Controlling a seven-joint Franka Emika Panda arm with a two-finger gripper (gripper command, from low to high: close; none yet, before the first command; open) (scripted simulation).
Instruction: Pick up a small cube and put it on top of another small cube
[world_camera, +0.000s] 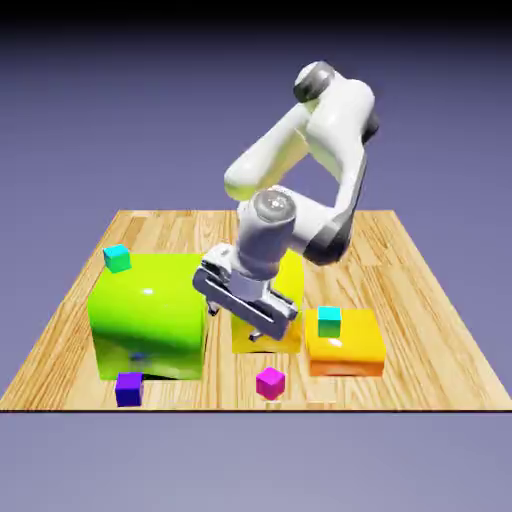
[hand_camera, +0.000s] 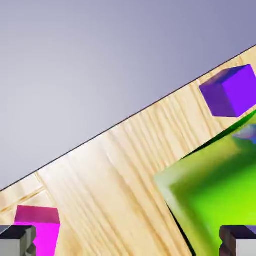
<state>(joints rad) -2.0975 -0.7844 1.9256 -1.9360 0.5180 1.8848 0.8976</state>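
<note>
Here the gripper (world_camera: 238, 318) hangs released and empty above the desk (world_camera: 420, 290), in front of the yellow block (world_camera: 290, 275). Near the desk's front edge, the magenta cube (world_camera: 270, 382) lies just below it, untouched. The indigo cube (world_camera: 129, 388) sits well apart toward the exterior view's left, just beside the big green block (world_camera: 150, 315). One teal cube (world_camera: 329, 320) rests on the orange block (world_camera: 345, 345); another teal cube (world_camera: 117, 258) tops the green one.
</note>
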